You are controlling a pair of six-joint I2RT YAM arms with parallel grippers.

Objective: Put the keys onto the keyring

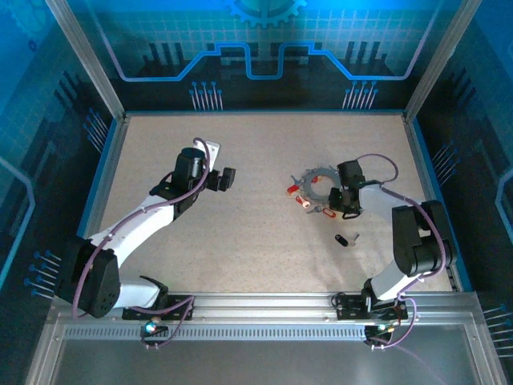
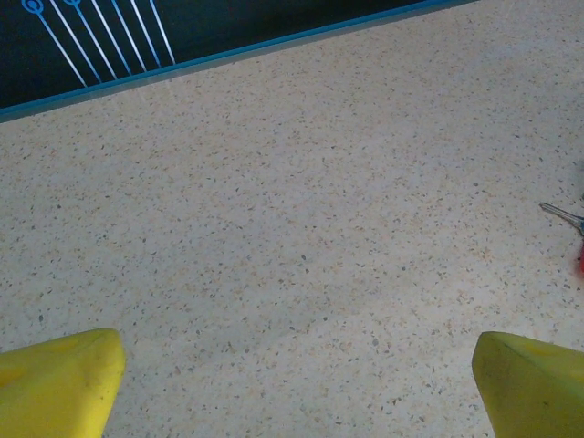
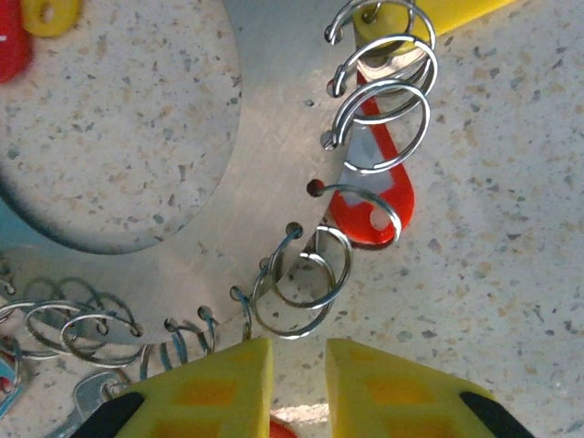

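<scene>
The keyring (image 1: 308, 178) lies right of the table's centre, a flat silvery ring (image 3: 265, 155) with holes along its edge. Small split rings (image 3: 301, 285) hang from the holes, and red tags (image 1: 308, 205) lie around it. A red tag (image 3: 406, 182) and yellow (image 3: 50, 14) and red key heads sit at its edge. My right gripper (image 1: 346, 202) (image 3: 299, 388) hovers at the ring's near edge. Its yellow fingers (image 3: 210, 392) are open by a narrow gap with nothing between them. A dark-headed key (image 1: 345, 239) lies loose nearer the front. My left gripper (image 1: 221, 178) (image 2: 292, 392) is wide open over bare table.
A silver key tip (image 2: 561, 215) and a bit of red (image 2: 580, 260) show at the right edge of the left wrist view. Blue-edged walls (image 1: 260, 112) fence the speckled table. A metal rail (image 1: 256, 305) runs along the front by the arm bases.
</scene>
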